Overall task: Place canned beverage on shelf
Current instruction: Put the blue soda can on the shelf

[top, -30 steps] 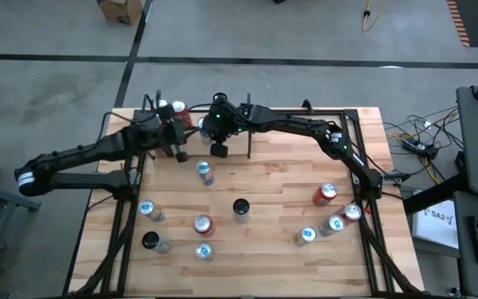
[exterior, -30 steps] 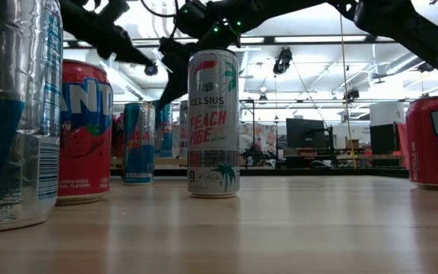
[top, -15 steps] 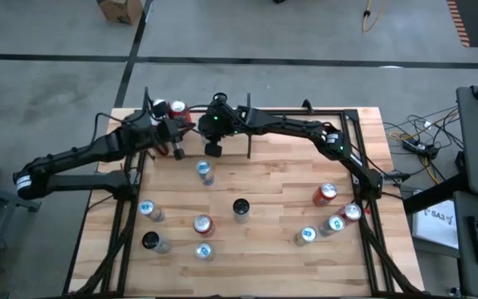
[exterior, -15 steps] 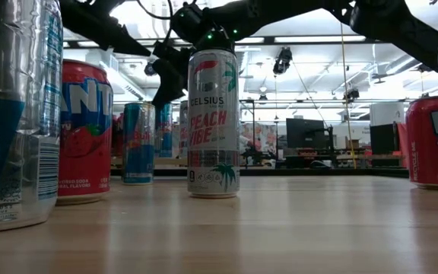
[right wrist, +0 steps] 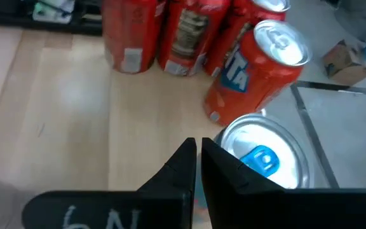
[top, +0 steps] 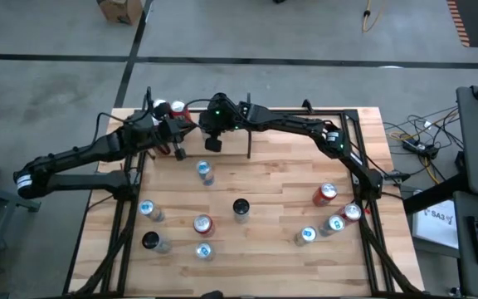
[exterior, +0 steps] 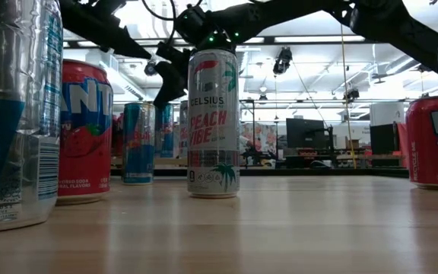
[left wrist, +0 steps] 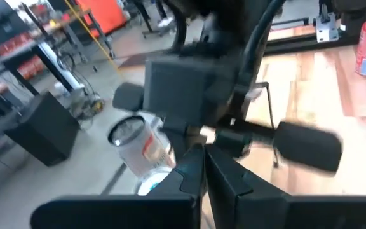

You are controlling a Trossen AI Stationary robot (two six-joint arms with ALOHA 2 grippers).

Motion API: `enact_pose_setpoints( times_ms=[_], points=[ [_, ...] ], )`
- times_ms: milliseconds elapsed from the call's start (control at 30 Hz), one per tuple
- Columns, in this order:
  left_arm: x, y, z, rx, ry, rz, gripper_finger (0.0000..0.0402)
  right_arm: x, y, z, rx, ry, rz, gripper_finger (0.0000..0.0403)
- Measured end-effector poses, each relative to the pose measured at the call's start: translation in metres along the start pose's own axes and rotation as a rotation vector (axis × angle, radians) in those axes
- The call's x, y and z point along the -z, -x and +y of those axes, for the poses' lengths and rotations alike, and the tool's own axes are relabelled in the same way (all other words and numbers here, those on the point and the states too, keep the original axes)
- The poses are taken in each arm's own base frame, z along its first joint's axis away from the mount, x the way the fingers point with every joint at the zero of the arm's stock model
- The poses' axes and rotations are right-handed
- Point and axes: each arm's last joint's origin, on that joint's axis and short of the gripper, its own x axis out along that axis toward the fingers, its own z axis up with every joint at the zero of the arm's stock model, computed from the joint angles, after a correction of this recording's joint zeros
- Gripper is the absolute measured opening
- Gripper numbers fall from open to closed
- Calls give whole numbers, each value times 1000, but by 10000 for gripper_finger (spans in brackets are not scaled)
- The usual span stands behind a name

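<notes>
My right gripper [right wrist: 197, 151] is shut and hangs slanting down over the shelf [right wrist: 62, 108] at the table's far left. Several red cans [right wrist: 189, 32] stand upright on the shelf's wood plank. A red Fanta can [right wrist: 259, 63] and a silver can with a blue tab [right wrist: 262, 159] stand closest to the fingertips. My left gripper [left wrist: 205, 172] is shut and empty. It floats just left of the right gripper [top: 212, 144], and its view looks at that gripper's dark body. My right gripper's shut fingertips [right wrist: 218, 159] stand right beside the rim [right wrist: 234, 137] of the blue-tabbed can, coming from above at a slant. Whether they touch it I cannot tell.
Several loose cans stand on the table: a blue-topped one [top: 204, 172] near the grippers, a dark-topped one [top: 241, 208], a red one [top: 202, 224], and a cluster at the right [top: 335, 218]. Black frame posts [top: 249, 124] rise along the far edge.
My right gripper has tipped a little and edged toward the far edge over the shelf. My left gripper has rolled slightly about its own axis, staying in place. Both stay shut, and no can has moved.
</notes>
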Motion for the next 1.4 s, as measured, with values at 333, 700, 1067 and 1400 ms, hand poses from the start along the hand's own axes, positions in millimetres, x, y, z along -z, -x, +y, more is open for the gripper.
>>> enact_pose_setpoints(
  times_ms=[333, 700, 1067, 1400],
  points=[
    [18, -9, -8, 57, 124, 188, 0, -27, 92, -12, -95, 116, 45, 13],
    [29, -48, -18, 173, 64, 443, 0, -4, 166, -60, -386, 38, 4, 13],
    [24, -86, -19, 151, 35, 546, 0, 14, 181, -77, -372, 54, 21, 13],
    [39, -102, -5, 78, 47, 623, 0, 29, 184, -95, -337, 49, 38, 13]
  ],
)
